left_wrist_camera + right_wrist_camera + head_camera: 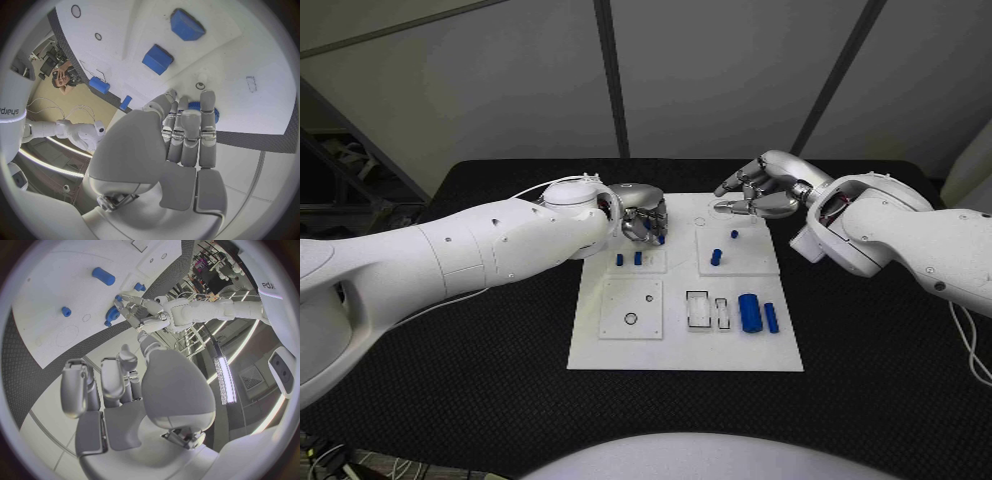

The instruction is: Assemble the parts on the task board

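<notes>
Two hands up at the far end of the board [596,355]. Left hand [639,215] down over the far-left panel, fingers [190,137] curled tight round a blue part [215,114] at their tips, probably lowering it toward a hole there. Looks pinched rather than just touched, but hard to be sure. Two small pegs [629,259] already standing just nearside of those fingers. Right hand [759,192] hanging above the far-right corner, fingers loosely bent, holding nothing, likely just keeping out of the way. Cylinder [751,313] and bar [772,318] lying loose near the board's near-right part, well apart from both hands.
</notes>
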